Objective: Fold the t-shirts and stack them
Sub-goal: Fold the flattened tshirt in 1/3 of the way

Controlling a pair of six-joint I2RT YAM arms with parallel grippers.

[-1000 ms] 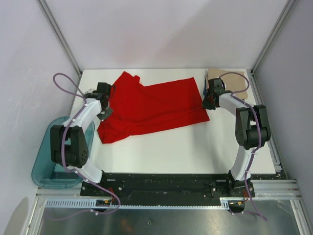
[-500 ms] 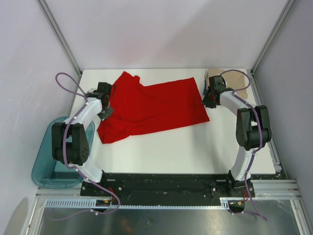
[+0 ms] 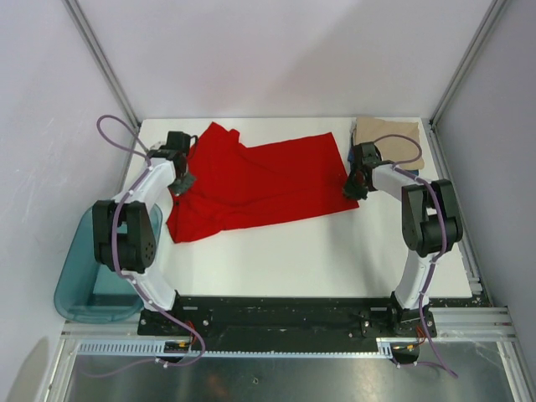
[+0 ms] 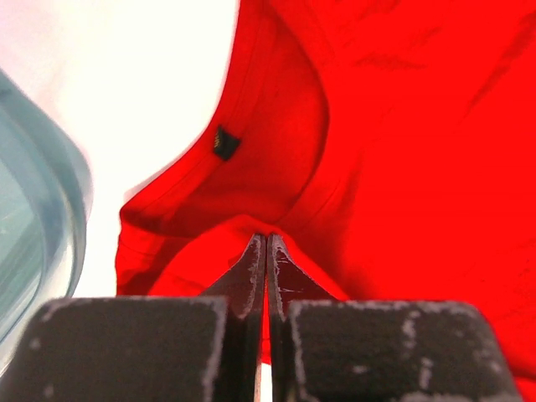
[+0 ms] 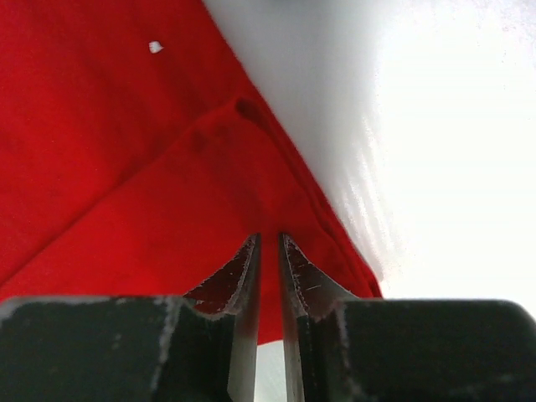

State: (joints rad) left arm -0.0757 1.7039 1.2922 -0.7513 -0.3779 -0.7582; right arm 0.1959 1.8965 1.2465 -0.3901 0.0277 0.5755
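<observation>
From the top view, the red t-shirt [image 3: 260, 188] lies spread but rumpled across the far half of the worktop [image 3: 293, 251], its neck end toward the left arm and its hem end toward the right. The left tool [image 3: 179, 179] sits on the shirt's left edge and the right tool [image 3: 355, 186] on its right edge. A tan t-shirt [image 3: 394, 134] lies folded in the far right corner, just beyond the right tool, and a teal tub [image 3: 79, 276] stands off the worktop's left side. In the left wrist view, the left tool [image 4: 266, 243] is clenched on a pinch of red cloth just below the collar. The fabric tents up into the closed fingers, and the neck label [image 4: 223, 142] shows inside the neckline beyond. In the right wrist view, the right tool [image 5: 269, 243] is closed to a narrow slit with nothing in it, just over the red cloth near the stitched hem where the shirt meets bare worktop. The shirt looks light, limp and thin, so it will likely sag and drag wherever it is not held. The doubled collar band and the stitched hem seem the firmest places to grip, and the two holds should be kept taut against each other so the cloth lies flat for folding.
</observation>
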